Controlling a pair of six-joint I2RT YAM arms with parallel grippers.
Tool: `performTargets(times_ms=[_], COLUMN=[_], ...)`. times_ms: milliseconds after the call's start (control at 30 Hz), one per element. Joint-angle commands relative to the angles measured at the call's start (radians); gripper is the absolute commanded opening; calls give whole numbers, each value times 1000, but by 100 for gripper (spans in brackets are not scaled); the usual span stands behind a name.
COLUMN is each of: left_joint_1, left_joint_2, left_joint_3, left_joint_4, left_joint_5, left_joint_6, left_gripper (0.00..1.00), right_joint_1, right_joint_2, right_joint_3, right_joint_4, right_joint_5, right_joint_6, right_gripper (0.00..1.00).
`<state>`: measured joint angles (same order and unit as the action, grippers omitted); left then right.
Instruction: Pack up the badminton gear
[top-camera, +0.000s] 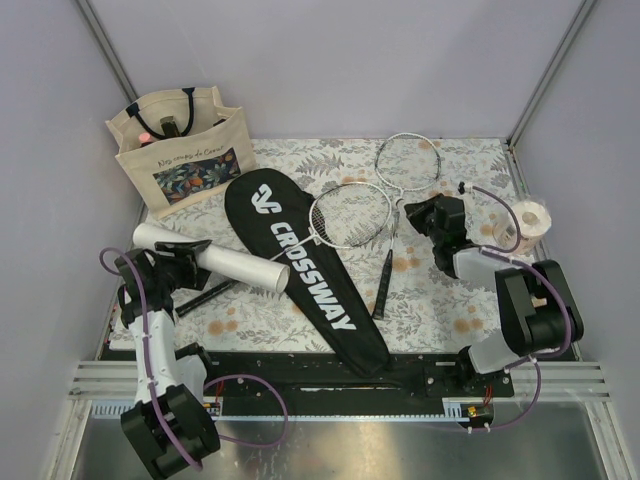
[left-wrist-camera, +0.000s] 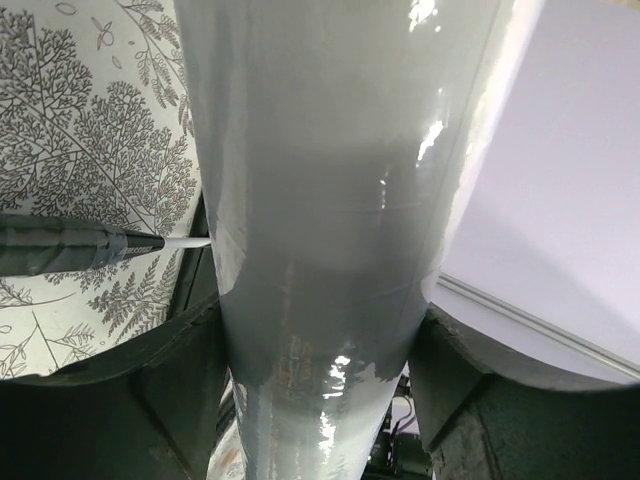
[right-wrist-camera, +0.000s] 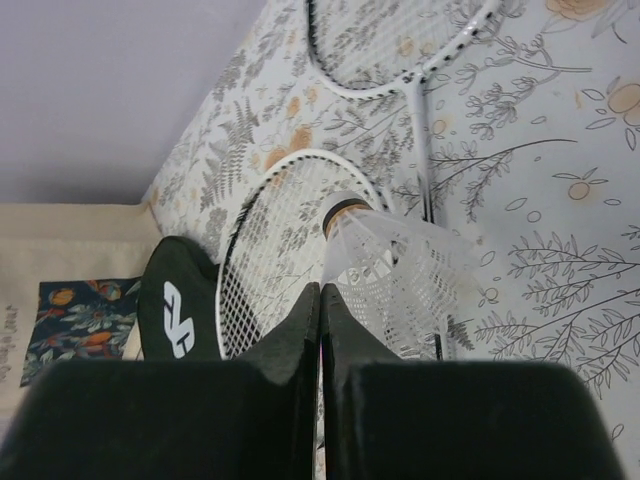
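My left gripper (top-camera: 183, 262) is shut on the long white tube (top-camera: 240, 266), which lies slanted at the left. In the left wrist view the tube (left-wrist-camera: 320, 200) fills the gap between both fingers (left-wrist-camera: 170, 370). The black "CROSSWAY" cover (top-camera: 300, 265) lies diagonally mid-table. One white-framed racket (top-camera: 350, 213) overlaps the cover's right edge, and the other racket (top-camera: 408, 162) lies behind it. My right gripper (top-camera: 415, 212) is shut beside the rackets. In the right wrist view a white shuttlecock (right-wrist-camera: 400, 260) sits with its skirt edge pinched at that gripper's (right-wrist-camera: 320, 288) tips, above a racket head (right-wrist-camera: 265, 225).
A beige floral tote bag (top-camera: 180, 150) stands at the back left. A pale tape roll (top-camera: 528, 218) sits at the right edge. A dark racket handle (top-camera: 205, 297) lies under the tube, and another handle (top-camera: 383, 285) points toward the front. Walls close in on three sides.
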<state>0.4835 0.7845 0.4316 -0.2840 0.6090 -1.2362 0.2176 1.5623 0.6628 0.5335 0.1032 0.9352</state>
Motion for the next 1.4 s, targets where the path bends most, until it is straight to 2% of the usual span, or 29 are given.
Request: performTargets(times_ms=[0,133,200,300,500,667,900,1367], left_joint_1=[-2,-2,-2,-2,-2,-2,-2,-3], left_joint_2=[-28,-56,-76,-87,-30,-31,-67,-126], left_joint_3=[7,2,1,6,12,15,9,-16], left_joint_4=[6,-7,-14,-32,-32,-50,-76,-104], left_joint_5=[14,15,-8,-46,-32,-57,-66,-41], left_joint_6=[-60,-98,-109,-112,-117,-108,-114,-141], left_gripper=[53,52,52,52,52,51,51,51], right_joint_1=[-4,-3,6,54,186,345,555,781], right_joint_2=[-149,-252,-290,-364,-550,-657,-599,-308], right_joint_3=[-40,-63,-90,-127,-169,-201,-226,-86], right_joint_4=[31,-33,-4,-21,-115,-130,9,223], right_joint_5=[-59,-192,-305,-384,-494,-476,-376,-197], right_joint_6=[-73,-99,-96,-105,-179,-159,-58,-29], right_gripper=[0,0,0,0,0,0,0,0])
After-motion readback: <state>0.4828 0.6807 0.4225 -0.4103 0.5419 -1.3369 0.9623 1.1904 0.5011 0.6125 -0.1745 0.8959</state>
